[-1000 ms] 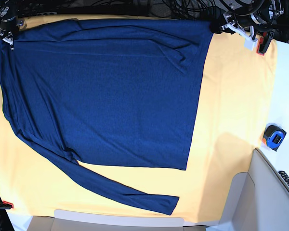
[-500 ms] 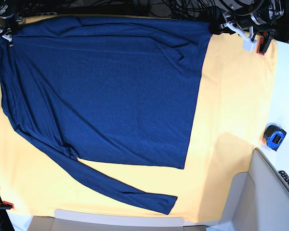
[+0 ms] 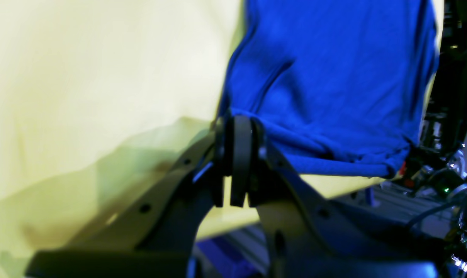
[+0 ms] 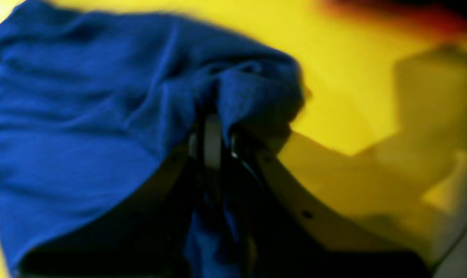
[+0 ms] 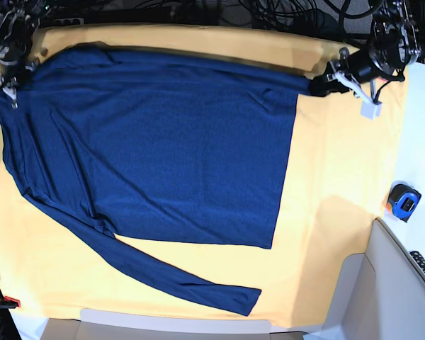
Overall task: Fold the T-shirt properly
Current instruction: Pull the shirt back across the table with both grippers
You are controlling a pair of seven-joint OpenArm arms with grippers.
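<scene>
Both grippers clamp the shirt (image 5: 156, 149): left gripper (image 3: 235, 127) on one corner, right gripper (image 4: 212, 133) on the other, above the cloth (image 5: 340, 177).

Yellow-orange table cloth (image 5: 340, 163); blue tape measure (image 5: 403, 202) just beside.
</scene>
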